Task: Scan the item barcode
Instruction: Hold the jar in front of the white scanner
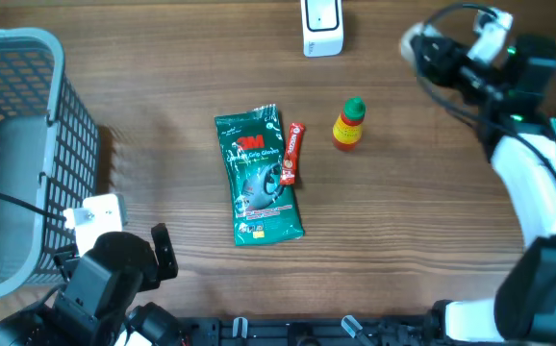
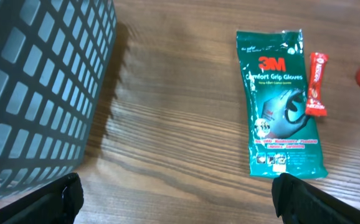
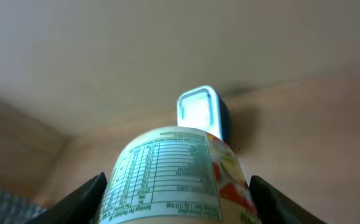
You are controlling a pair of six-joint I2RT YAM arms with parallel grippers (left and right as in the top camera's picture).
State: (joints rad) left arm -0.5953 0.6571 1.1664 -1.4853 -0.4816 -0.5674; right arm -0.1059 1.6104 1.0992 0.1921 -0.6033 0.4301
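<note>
The item is a round container (image 3: 167,177) with a white nutrition label and a fruit picture. My right gripper (image 3: 175,202) is shut on it, one dark finger on each side. It is held in the air at the far right of the table, facing the white scanner (image 3: 202,112) beyond it. No barcode shows on the side I see. From overhead the scanner (image 1: 321,27) stands at the back edge, and the right gripper (image 1: 426,48) holds the pale container (image 1: 413,40) to its right. My left gripper (image 2: 177,199) stands open over bare wood at the front left.
A grey mesh basket (image 1: 28,58) stands at the left. A green 3M gloves pack (image 1: 259,175) lies mid-table with a red candy bar (image 1: 292,152) against its right side. A small yellow bottle with a green cap (image 1: 349,123) stands to their right.
</note>
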